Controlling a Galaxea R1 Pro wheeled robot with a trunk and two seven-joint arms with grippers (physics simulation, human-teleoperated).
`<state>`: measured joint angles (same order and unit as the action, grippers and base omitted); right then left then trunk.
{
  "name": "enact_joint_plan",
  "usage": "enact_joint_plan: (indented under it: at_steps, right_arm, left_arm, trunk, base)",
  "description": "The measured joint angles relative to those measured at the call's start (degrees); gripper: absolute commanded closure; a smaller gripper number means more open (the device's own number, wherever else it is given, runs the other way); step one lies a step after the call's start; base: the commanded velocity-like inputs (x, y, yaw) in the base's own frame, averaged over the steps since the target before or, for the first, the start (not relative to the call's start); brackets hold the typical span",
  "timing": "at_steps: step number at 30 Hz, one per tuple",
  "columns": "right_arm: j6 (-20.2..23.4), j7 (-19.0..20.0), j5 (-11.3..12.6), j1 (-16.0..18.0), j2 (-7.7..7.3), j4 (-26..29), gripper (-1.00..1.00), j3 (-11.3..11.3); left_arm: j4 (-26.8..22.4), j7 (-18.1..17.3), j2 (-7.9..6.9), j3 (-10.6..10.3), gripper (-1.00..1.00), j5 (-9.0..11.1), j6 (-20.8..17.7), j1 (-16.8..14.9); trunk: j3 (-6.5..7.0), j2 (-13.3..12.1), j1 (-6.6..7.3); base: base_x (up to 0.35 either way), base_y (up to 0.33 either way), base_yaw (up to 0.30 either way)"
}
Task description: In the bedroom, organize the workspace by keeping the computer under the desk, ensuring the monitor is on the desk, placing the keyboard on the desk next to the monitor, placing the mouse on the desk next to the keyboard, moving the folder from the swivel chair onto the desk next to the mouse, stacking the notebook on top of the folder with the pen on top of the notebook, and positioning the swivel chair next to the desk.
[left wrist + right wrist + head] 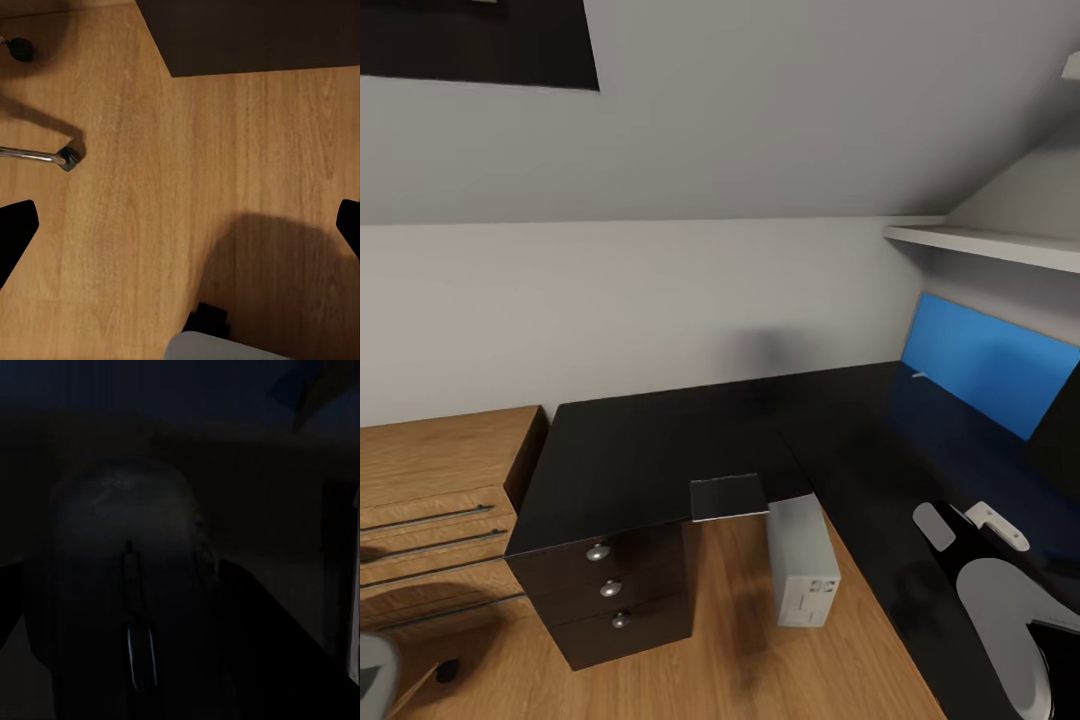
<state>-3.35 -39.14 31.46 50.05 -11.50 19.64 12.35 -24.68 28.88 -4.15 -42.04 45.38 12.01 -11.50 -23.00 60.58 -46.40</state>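
Right wrist view is very dark, but a rounded grey mouse (pixel 127 577) with a central wheel groove can be made out between the right gripper (pixel 180 607) fingers; whether it is clamped cannot be told. A mouse is judged light, hard and smooth, best pinched across its flanks. Over bare floor the left gripper (pixel 180 225) is spread wide. The computer (pixel 801 560) is seen standing under the black desk (pixel 660 450).
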Motion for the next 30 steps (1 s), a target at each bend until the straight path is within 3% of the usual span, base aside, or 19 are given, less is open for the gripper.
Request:
enact_joint_plan:
  at_steps: [11, 30]
  right_arm:
    - [-0.1, -3.8, -0.1, 0.0, -0.48, -0.1, 1.00, 0.1]
    - [0.0, -4.6, 0.0, 0.0, -1.23, -0.1, 1.00, 0.4]
  left_arm:
    - [0.1, 0.1, 0.04, -0.1, -1.00, 0.0, -0.2, 0.0]
    - [0.1, 0.1, 0.06, -0.1, -1.00, -0.2, 0.0, 0.0]
  trunk:
    - [0.00, 0.0, -0.02]
    - [0.00, 0.0, -0.02]
  base:
    - [0.025, 0.000, 0.000]
    - [0.000, 0.000, 0.000]
